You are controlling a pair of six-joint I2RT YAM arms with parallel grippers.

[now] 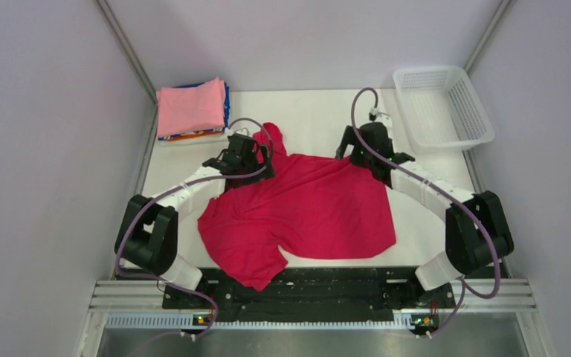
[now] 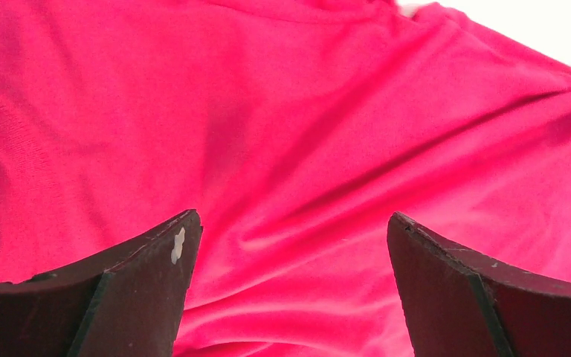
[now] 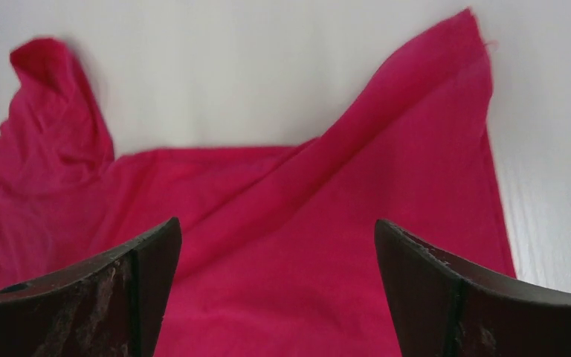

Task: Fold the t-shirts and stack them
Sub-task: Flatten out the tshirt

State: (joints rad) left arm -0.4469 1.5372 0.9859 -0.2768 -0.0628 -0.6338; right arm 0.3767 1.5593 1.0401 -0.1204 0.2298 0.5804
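A crimson-red t-shirt (image 1: 305, 212) lies spread and wrinkled on the white table, one sleeve hanging over the near edge. A folded stack with a light pink shirt (image 1: 191, 106) on top, blue, orange and white ones under it, sits at the far left. My left gripper (image 1: 256, 165) is open over the red shirt's far left part; red cloth (image 2: 290, 149) fills its view. My right gripper (image 1: 355, 158) is open over the shirt's far right corner (image 3: 446, 82), nothing between the fingers.
A white plastic mesh basket (image 1: 476, 119) stands at the far right corner. Grey walls close in both sides. Bare white table (image 1: 320, 111) shows beyond the red shirt. The black base rail (image 1: 327, 286) runs along the near edge.
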